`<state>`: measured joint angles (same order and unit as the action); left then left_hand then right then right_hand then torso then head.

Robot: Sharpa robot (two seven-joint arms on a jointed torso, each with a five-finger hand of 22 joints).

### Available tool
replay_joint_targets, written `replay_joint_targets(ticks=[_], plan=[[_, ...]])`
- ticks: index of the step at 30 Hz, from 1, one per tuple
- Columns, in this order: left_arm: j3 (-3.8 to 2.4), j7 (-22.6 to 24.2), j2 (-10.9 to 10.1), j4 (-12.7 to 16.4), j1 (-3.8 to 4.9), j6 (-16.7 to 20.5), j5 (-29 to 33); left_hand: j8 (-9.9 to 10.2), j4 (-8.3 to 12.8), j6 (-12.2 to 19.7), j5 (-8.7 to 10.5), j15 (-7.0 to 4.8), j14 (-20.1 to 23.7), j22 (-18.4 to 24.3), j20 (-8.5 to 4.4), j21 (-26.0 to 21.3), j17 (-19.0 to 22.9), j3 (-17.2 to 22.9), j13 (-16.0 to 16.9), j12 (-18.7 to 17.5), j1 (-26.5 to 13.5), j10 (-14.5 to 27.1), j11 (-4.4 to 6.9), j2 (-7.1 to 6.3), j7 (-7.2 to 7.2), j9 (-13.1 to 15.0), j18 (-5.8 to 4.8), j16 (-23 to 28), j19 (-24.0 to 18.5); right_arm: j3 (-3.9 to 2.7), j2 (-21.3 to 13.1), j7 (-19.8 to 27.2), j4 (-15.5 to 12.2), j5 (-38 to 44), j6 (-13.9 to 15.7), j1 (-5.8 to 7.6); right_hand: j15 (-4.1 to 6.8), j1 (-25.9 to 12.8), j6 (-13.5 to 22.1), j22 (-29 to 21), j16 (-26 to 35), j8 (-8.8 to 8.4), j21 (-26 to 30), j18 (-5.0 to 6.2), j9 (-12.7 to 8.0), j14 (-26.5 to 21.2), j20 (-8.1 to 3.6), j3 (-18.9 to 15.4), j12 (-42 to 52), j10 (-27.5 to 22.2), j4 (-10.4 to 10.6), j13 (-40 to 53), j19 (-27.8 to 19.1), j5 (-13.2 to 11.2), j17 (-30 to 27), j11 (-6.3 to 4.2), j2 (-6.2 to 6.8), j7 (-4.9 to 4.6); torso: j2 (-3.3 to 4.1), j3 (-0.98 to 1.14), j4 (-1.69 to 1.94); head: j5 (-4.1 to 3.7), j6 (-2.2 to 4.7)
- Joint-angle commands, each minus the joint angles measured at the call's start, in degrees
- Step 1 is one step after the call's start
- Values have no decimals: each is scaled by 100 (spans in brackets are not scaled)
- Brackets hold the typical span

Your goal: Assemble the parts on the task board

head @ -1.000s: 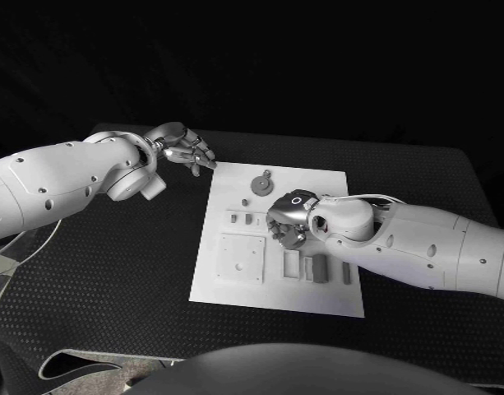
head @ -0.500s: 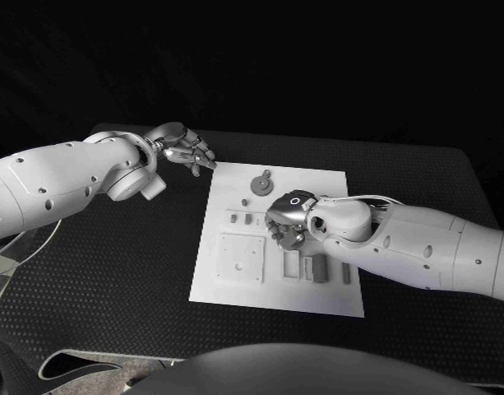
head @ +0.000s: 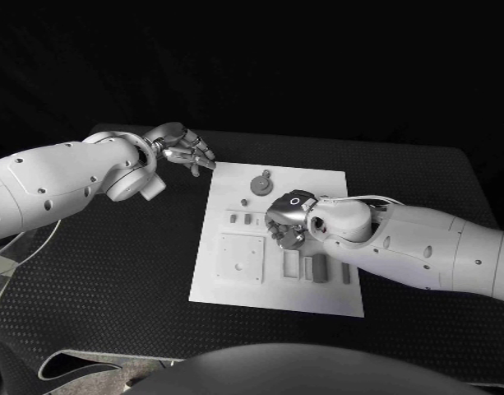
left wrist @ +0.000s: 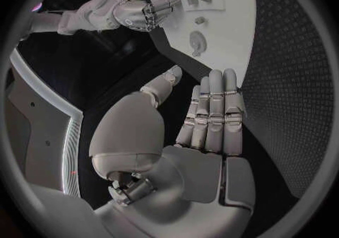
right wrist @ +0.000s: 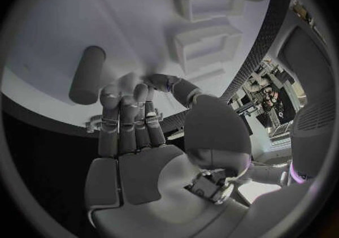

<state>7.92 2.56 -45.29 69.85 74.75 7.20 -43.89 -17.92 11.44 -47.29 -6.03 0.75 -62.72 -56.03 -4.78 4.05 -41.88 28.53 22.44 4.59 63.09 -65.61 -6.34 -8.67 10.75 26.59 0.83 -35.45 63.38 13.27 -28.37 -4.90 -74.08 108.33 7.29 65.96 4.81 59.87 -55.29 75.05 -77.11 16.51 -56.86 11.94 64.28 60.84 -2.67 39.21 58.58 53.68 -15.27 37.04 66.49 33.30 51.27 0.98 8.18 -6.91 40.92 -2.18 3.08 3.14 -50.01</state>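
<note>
The white task board (head: 323, 183) lies in the middle of the table with several grey parts on it. A round disc (head: 260, 183) lies near its far end, a square plate (head: 242, 257) at its near left, and upright blocks (head: 312, 267) at its near middle. My right hand (head: 286, 220) is down over the board's middle, its fingertips (right wrist: 126, 95) and thumb meeting at the board's surface next to a grey peg (right wrist: 86, 74). Whether they pinch a part is hidden. My left hand (head: 182, 148) hovers off the board's far left corner, its fingers (left wrist: 215, 108) straight and holding nothing.
Black matting (head: 109, 271) covers the table round the board. Two raised rectangular sockets (right wrist: 205, 40) stand on the board past my right fingertips. A thin rod (head: 347, 273) lies by the board's near right edge.
</note>
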Motion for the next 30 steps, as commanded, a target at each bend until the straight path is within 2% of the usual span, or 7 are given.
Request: replay_joint_targets(ticks=[1,9,22,25,30], plan=[[-2,37,8,9,4,-65,-5,14,18,5,-7,2,-27,2,-8,4,-6,-26,5,-32,-16,15,-34,-18,13,-9,-1,28,28,85,-33,-97,75,182,-302,-106,40,144,-148,72,-16,71,-58,306,-2592,109,-5,-11,20,162,-38,-31,101,39,-17,-37,-142,30,0,3,2,-3,1],[-1,40,13,4,4,-71,-9,13,19,5,-7,1,-28,2,-8,4,-9,-26,7,-33,-14,15,-34,-16,13,-10,-1,30,28,85,-75,-176,42,260,-123,-106,106,196,-356,81,-12,110,-136,306,-2600,308,-9,-43,3,402,-37,-66,235,40,-37,-112,-183,106,1,3,-1,-10,1],[1,46,8,1,4,-66,-17,12,23,4,-11,1,-30,2,-9,4,-15,-24,9,-33,-8,14,-33,-14,12,-11,0,34,29,77,-204,-291,-117,274,231,-103,133,159,-413,73,14,107,-161,306,-2600,390,-26,-72,-26,482,75,-82,296,40,-46,-136,-48,127,0,1,1,-14,1],[1,57,8,-5,4,-52,-17,11,22,3,-11,1,-31,3,-8,4,-16,-25,9,-33,-10,13,-33,-14,12,-11,-1,34,29,59,-251,-307,-174,242,344,-90,134,163,-409,70,21,101,-158,306,-2602,395,-30,-70,-33,483,88,-85,298,41,-48,-137,-25,126,-2,6,-2,0,1],[1,71,4,-8,4,-35,-16,9,19,0,-10,1,-32,3,-7,4,-19,-29,11,-32,-17,11,-33,-14,12,-11,-2,36,31,-1,-317,-343,-258,208,490,-71,135,165,-413,69,25,100,-157,306,-2602,401,-33,-70,-36,488,98,-86,302,40,-49,-138,-10,128,-4,1,2,-7,1]])
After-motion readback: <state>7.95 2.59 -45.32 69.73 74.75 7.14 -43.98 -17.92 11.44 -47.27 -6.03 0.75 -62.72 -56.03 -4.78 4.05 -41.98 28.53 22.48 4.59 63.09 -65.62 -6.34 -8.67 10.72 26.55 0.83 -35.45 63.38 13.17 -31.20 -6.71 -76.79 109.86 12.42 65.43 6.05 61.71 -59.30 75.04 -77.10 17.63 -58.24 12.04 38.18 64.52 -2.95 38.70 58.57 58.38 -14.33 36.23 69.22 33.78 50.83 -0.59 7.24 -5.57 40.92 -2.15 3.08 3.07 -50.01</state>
